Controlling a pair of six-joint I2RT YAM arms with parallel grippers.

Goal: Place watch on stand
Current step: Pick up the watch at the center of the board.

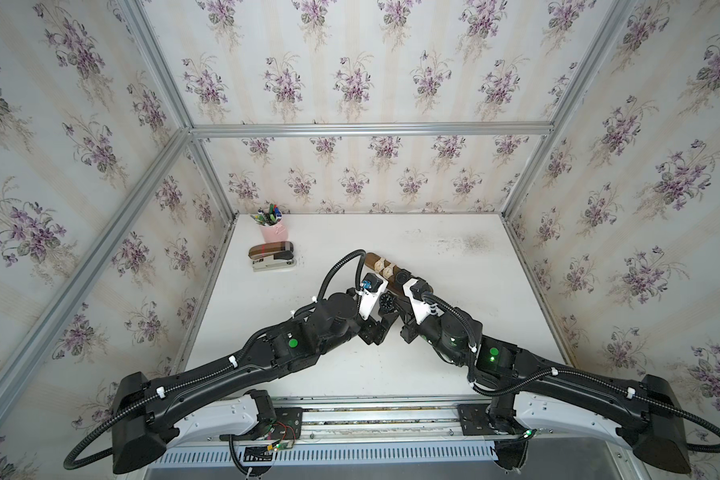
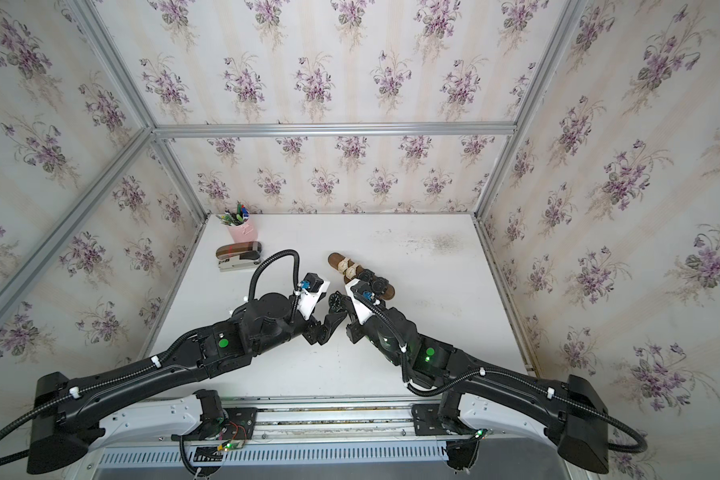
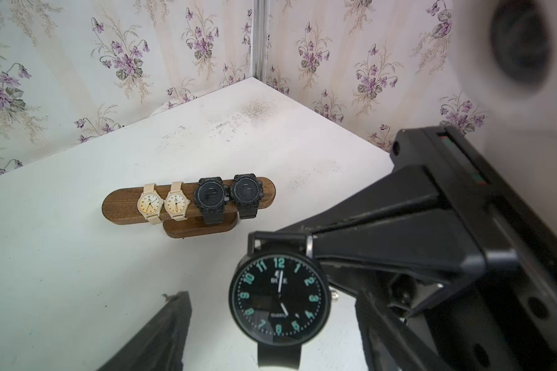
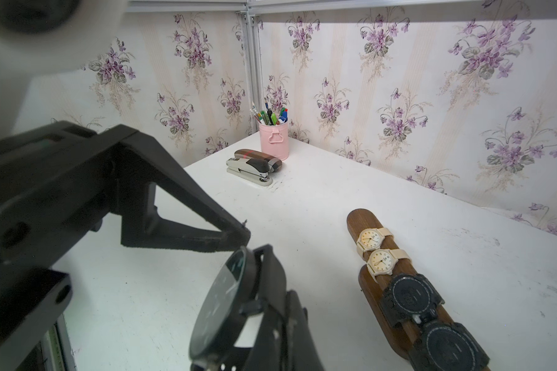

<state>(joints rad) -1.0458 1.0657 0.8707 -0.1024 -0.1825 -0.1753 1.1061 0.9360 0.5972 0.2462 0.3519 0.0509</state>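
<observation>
While the right gripper [image 4: 287, 324] is clamped tight on the strap of a black round-faced watch [image 3: 278, 298], the left gripper [image 3: 270, 302] stands wide open around it. One of its fingers [image 3: 168, 334] is well clear of the case; whether the opposite one brushes the watch is hard to tell from the wrist views. In both top views the two arms meet at the middle of the frame. The watch hangs between them above the white table [image 1: 474, 332], just below the stand [image 1: 373, 259] and not touching it. The stand, a dark wooden bar on a small oval foot, lies slantwise just below the centre of the frame. It carries two cream watches [image 3: 148, 205] and two black digital watches [image 3: 211, 197] side by side. A pink pen pot [image 1: 273, 232] and a stapler [image 1: 271, 257] sit toward the upper left of the table, well apart from the work. The step in hand looks like a handover between the arms: the right arm alone holds the watch, and the carry to the stand is not yet begun. The next move probably calls for the left gripper to close on the watch and the right to let go. The left arm would then bring the strap loop to a bare end of the bar, the roomier one being beside the cream watches, and slide it on without knocking those already there.
</observation>
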